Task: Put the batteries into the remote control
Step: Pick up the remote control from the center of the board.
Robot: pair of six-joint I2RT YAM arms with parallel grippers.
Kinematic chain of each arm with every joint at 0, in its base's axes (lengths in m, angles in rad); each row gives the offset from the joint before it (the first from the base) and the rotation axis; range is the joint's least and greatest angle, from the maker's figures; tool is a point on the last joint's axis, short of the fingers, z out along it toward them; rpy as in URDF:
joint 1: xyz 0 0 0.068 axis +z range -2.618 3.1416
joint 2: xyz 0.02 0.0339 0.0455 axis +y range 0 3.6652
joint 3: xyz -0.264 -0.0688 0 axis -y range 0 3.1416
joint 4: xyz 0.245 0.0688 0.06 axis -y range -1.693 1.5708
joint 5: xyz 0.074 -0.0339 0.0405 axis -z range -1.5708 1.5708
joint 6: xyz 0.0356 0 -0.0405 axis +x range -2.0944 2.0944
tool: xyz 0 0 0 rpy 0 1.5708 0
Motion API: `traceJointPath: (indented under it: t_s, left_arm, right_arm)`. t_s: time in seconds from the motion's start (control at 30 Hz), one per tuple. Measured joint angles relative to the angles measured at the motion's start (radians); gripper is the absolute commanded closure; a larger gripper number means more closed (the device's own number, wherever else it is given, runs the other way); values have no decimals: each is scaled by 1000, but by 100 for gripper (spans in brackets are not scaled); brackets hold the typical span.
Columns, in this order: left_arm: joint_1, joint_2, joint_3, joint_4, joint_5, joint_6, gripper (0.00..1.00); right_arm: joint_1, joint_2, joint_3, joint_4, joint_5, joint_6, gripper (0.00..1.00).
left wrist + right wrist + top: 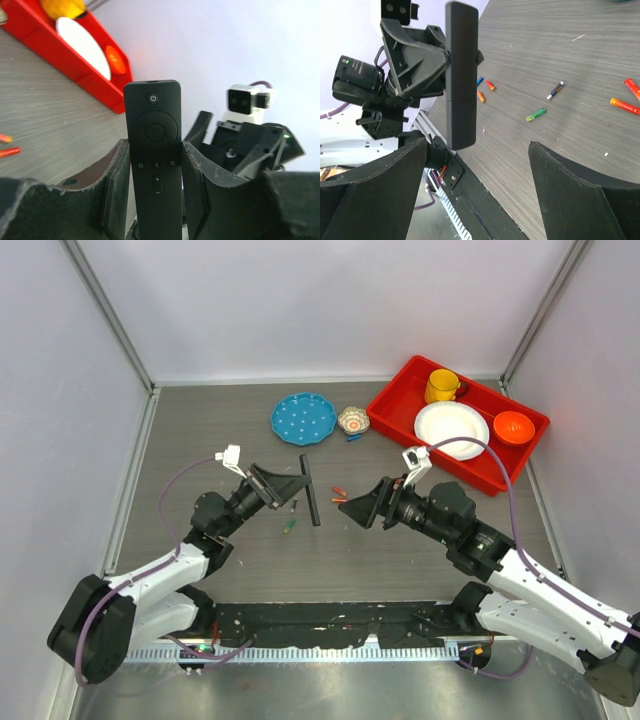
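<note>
Top external view, itemised.

1. Left gripper (297, 483): closed on the remote control (311, 490), gripping it across its width near mid-length. Both ends of the bar stick out past the fingers.
2. Remote control: slim black bar, held near table centre between the two arms. In the left wrist view the button face of the remote control (154, 165) points at the camera, power button at the far end, with the left gripper (155, 192) pressing on both long edges. The right wrist view shows its plain back (461, 75) and the left gripper (420, 65) behind it.
3. Right gripper (358, 502): jaws spread wide, holding nothing, aimed at the remote control and apart from it. Its fingers (380, 190) frame the right wrist view.
4. Batteries: two, both loose on the table (200, 440), just near of the left gripper. Dark cell (293, 505) (555, 90); green cell (289, 526) (536, 115). They lie close together, not touching.
5. Orange sticks (339, 495): two, on the table between the grippers.
6. Red tray (400, 425): far right, containing a yellow mug (441, 386), a white plate (451, 430) and an orange bowl (513, 426).
7. Blue plate (303, 418) and small patterned bowl (353, 420): side by side, left of the tray.
</note>
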Motion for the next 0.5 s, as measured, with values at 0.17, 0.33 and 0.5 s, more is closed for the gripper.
traceJointPath:
  t_s: [0.17, 0.33, 0.5]
  left_arm:
    - [0, 82, -15, 242, 59, -57, 100]
    - [0, 201, -15, 383, 124, -114, 100]
    - [0, 251, -15, 390, 160, -142, 100]
  right_arm:
    - [-1, -30, -45, 35, -76, 3, 11]
    - [-2, -27, -100, 182, -190, 36, 10]
    - [-2, 31, -130, 294, -259, 73, 10]
